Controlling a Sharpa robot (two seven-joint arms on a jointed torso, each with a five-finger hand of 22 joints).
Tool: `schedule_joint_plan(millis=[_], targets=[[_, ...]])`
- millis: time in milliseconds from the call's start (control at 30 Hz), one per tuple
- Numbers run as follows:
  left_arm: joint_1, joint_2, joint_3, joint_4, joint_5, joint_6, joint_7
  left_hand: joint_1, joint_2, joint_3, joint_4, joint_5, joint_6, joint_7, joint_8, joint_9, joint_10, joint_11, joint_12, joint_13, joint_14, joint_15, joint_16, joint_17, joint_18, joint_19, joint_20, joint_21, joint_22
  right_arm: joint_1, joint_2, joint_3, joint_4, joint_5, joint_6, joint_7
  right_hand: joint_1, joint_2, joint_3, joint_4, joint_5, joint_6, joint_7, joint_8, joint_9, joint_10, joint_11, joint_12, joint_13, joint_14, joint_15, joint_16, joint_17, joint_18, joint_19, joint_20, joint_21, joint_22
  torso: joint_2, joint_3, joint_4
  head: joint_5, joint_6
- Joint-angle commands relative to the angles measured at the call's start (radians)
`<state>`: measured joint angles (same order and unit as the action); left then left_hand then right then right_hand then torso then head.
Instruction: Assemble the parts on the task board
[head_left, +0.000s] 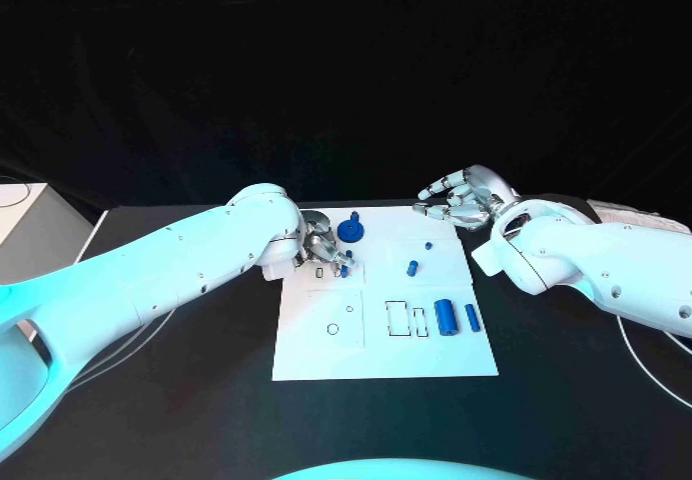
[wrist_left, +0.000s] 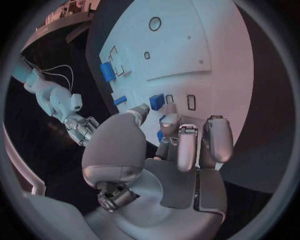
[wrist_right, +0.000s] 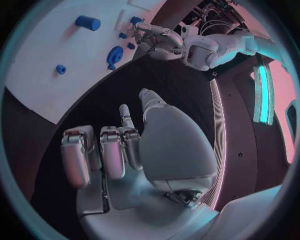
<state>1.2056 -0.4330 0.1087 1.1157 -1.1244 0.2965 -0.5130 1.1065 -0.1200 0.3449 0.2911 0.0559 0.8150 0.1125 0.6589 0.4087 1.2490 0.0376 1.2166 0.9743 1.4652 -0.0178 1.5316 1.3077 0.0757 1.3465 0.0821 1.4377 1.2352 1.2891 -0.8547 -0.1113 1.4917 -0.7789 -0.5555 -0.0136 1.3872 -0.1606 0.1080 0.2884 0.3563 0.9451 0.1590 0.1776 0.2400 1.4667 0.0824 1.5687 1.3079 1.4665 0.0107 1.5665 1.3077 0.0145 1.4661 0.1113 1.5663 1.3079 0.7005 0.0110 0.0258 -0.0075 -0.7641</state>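
White rectangular task board (head_left: 378, 350) at table centre, bearing small blue cylindrical parts (head_left: 446, 315) toward its 3 o'clock edge. Left hand (head_left: 320, 246) at the board's 10 o'clock corner, fingers curled over small blue pieces; whether it grips one cannot be told. Right hand (head_left: 464, 199) just off the 1 o'clock corner, fingers apart, holding nothing.

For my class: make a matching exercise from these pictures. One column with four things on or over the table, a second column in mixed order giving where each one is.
Things
1. left hand
2. right hand
3. two blue cylinders
4. round blue part

Places
A. lying side by side on the near right part of the task board
B. at the board's far right corner, holding nothing
C. on the board's far left part, next to the left hand
D. low over the board's far left edge, among small blue parts

Pairs: 1-D, 2-B, 3-A, 4-C
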Motion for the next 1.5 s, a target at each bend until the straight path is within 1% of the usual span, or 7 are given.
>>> schedule_joint_plan(millis=[33, 567, 900, 1000, 1133, 1233, 1500], targets=[[0.002, 0.003, 0.000, 0.004, 0.013, 0.035, 0.002, 0.009, -0.002, 0.001, -0.002, -0.002, -0.002, 0.000, 0.006, 0.002, -0.008, -0.001, -0.006, -0.001, 0.075, -0.007, -0.007, 0.175, 0.000, -0.009, 0.000, -0.004, -0.003, 0.000, 0.003, -0.001, -0.003, -0.024, 0.019, -0.001, -0.011, 0.001, 0.006, 0.002, -0.002, -0.004, 0.001, 0.004, 0.001, 0.104, -0.005, 0.002, 0.263, 0.100, -0.008, -0.001, 0.243, -0.014, 0.105, -0.006, 0.004, 0.263, 0.000, 0.0012, -0.0011, 0.006, -0.001], [0.002, -0.005, -0.002, 0.018, 0.015, 0.038, 0.002, 0.040, 0.006, 0.027, -0.002, -0.001, 0.003, -0.007, 0.032, 0.031, -0.011, -0.006, -0.005, 0.004, 0.076, -0.010, -0.006, 0.177, 0.000, -0.010, 0.000, -0.004, -0.002, 0.000, 0.008, -0.003, -0.012, -0.033, 0.024, -0.008, -0.012, 0.001, 0.007, 0.002, -0.004, -0.004, 0.001, 0.004, 0.001, 0.104, -0.005, 0.002, 0.263, 0.100, -0.007, -0.001, 0.243, -0.014, 0.105, -0.006, 0.004, 0.263, 0.002, 0.0024, -0.0011, 0.004, -0.004], [0.001, -0.010, -0.002, 0.021, 0.066, 0.006, 0.005, 0.092, 0.035, 0.192, -0.006, 0.000, -0.030, -0.011, 0.071, 0.098, -0.061, -0.011, -0.053, -0.059, 0.063, -0.015, -0.024, 0.149, 0.008, -0.040, -0.004, -0.022, -0.036, -0.002, 0.013, -0.005, -0.021, -0.037, 0.024, -0.012, -0.014, 0.001, 0.007, 0.002, -0.007, -0.004, 0.001, 0.005, 0.001, 0.104, -0.005, 0.002, 0.263, 0.100, -0.007, -0.001, 0.244, -0.014, 0.104, -0.006, 0.004, 0.263, 0.001, 0.0031, -0.0006, 0.004, -0.010], [0.001, -0.012, -0.002, 0.023, 0.087, -0.005, 0.007, 0.114, 0.012, 0.344, -0.044, 0.000, -0.052, -0.013, 0.099, 0.143, -0.075, -0.014, -0.072, -0.084, 0.060, -0.018, -0.028, 0.143, 0.009, -0.047, -0.007, -0.027, -0.044, -0.003, 0.014, -0.005, -0.024, -0.039, 0.022, -0.013, -0.014, 0.001, 0.007, 0.002, -0.007, -0.004, 0.001, 0.005, 0.001, 0.104, -0.005, 0.002, 0.263, 0.100, -0.007, -0.001, 0.244, -0.014, 0.104, -0.006, 0.004, 0.263, 0.001, 0.0028, -0.0003, 0.004, -0.010], [0.001, -0.014, -0.002, 0.025, 0.111, -0.018, 0.009, 0.104, -0.002, 0.444, -0.092, 0.000, -0.063, -0.015, 0.120, 0.174, -0.075, -0.016, -0.078, -0.092, 0.059, -0.019, -0.030, 0.141, 0.010, -0.050, -0.008, -0.029, -0.047, -0.003, 0.016, -0.005, -0.026, -0.041, 0.022, -0.014, -0.014, 0.001, 0.007, 0.002, -0.007, -0.004, 0.001, 0.005, 0.001, 0.104, -0.005, 0.002, 0.263, 0.100, -0.007, -0.001, 0.244, -0.014, 0.104, -0.006, 0.004, 0.263, 0.001, 0.0029, -0.0015, 0.005, -0.011], [0.001, -0.017, -0.002, 0.029, 0.135, -0.030, 0.011, 0.086, -0.022, 0.549, -0.167, 0.001, -0.074, -0.015, 0.144, 0.207, -0.076, -0.016, -0.084, -0.099, 0.058, -0.019, -0.031, 0.140, 0.011, -0.052, -0.010, -0.029, -0.047, -0.004, 0.016, -0.006, -0.027, -0.041, 0.022, -0.014, -0.014, 0.001, 0.007, 0.002, -0.007, -0.004, 0.001, 0.005, 0.001, 0.104, -0.005, 0.002, 0.263, 0.100, -0.007, -0.001, 0.244, -0.014, 0.104, -0.006, 0.004, 0.263, 0.002, 0.0026, -0.0018, 0.005, -0.011], [0.001, -0.031, -0.002, 0.039, 0.158, -0.064, 0.013, 0.042, -0.030, 0.637, -0.244, 0.030, -0.074, -0.012, 0.168, 0.247, -0.072, -0.015, -0.088, -0.106, 0.061, -0.019, -0.027, 0.147, 0.012, -0.058, -0.010, -0.028, -0.050, -0.005, 0.015, -0.006, -0.028, -0.042, 0.022, -0.014, -0.015, 0.002, 0.008, 0.002, -0.008, -0.004, 0.001, 0.005, 0.002, 0.104, -0.005, 0.002, 0.263, 0.100, -0.007, -0.001, 0.242, -0.014, 0.104, -0.006, 0.004, 0.262, 0.001, 0.0025, -0.0008, 0.003, -0.011]])
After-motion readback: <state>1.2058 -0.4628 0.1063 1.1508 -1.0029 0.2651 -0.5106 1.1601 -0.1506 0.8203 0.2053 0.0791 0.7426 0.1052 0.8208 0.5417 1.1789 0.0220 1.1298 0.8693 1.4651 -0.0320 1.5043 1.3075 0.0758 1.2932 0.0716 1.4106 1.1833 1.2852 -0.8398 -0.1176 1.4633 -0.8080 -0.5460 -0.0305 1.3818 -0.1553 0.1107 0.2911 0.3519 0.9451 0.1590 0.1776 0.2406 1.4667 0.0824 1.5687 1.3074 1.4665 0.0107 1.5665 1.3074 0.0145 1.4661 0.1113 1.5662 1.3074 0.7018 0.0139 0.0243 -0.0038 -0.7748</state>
